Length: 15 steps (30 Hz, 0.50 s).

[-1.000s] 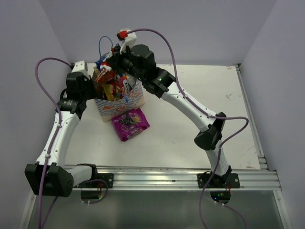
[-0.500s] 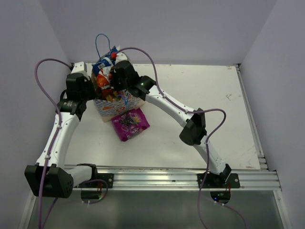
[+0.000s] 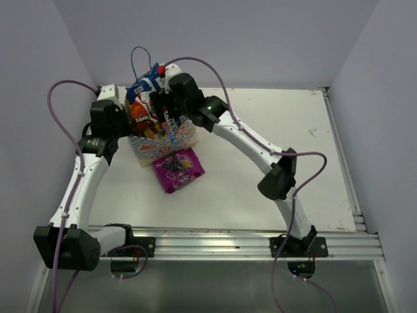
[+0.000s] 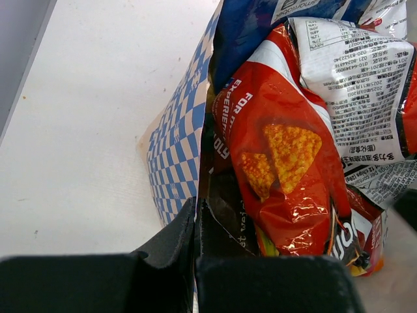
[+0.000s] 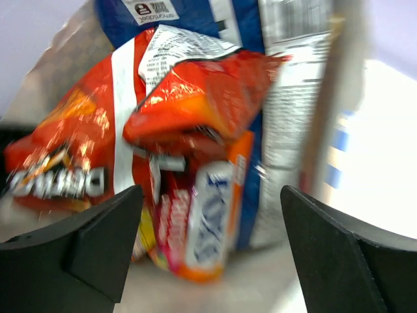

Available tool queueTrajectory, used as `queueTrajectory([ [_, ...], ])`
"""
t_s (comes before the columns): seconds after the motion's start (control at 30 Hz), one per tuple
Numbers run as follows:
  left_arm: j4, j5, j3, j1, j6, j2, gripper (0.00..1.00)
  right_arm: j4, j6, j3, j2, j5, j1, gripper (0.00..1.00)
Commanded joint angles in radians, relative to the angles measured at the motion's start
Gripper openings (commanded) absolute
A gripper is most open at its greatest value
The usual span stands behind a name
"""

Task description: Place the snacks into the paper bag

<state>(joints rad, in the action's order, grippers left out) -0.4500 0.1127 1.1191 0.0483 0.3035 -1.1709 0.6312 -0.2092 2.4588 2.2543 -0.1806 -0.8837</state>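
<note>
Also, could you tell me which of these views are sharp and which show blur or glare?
Top external view: evenly lit and sharp, only soft shadows, the purple packet on the table clear. Left wrist view: crisp print and bright glare on the red chip packet, the bag sharp. Right wrist view: smeared by motion blur, the snacks soft.

A white table [image 3: 260, 130] fills the middle of the top view, its surface matte and lightly scuffed, with a few small dark marks [image 3: 313, 132] toward the upper right. A silver metal rail [image 3: 215, 242] runs along its lower edge, and a thinner rail [image 3: 342, 163] borders its right side. Pale lavender walls [image 3: 260, 39] close in at the top, left and right. Below the rail lies a grey surface [image 3: 208, 287]. In the left wrist view the table [image 4: 98, 130] fills the left half.
</note>
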Motion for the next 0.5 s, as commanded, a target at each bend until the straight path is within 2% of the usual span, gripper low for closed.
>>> queueTrajectory([
  [0.0,0.047,0.015,0.010,0.002,-0.010,0.027,0.00,-0.059,0.167,-0.100,-0.298,0.000,0.002,0.92],
  [0.07,0.051,0.030,0.011,0.002,-0.012,0.022,0.00,-0.051,0.224,-0.193,-0.413,-0.057,0.002,0.98],
  [0.13,0.062,0.044,0.011,0.002,-0.014,0.013,0.00,-0.042,0.300,-0.384,-0.487,-0.086,0.002,0.99],
  [0.23,0.073,0.044,0.019,0.002,-0.012,-0.004,0.00,-0.031,0.326,-0.697,-0.605,-0.073,0.002,0.99],
  [0.3,0.071,0.042,0.028,0.002,-0.012,-0.018,0.00,-0.042,0.297,-0.905,-0.657,-0.001,0.000,0.99],
  [0.4,0.060,0.048,0.042,0.002,-0.017,-0.029,0.00,-0.071,0.243,-1.075,-0.665,0.073,-0.015,0.99],
  [0.47,0.056,0.051,0.047,0.004,-0.018,-0.032,0.00,-0.103,0.226,-1.116,-0.647,0.096,-0.023,0.99],
])
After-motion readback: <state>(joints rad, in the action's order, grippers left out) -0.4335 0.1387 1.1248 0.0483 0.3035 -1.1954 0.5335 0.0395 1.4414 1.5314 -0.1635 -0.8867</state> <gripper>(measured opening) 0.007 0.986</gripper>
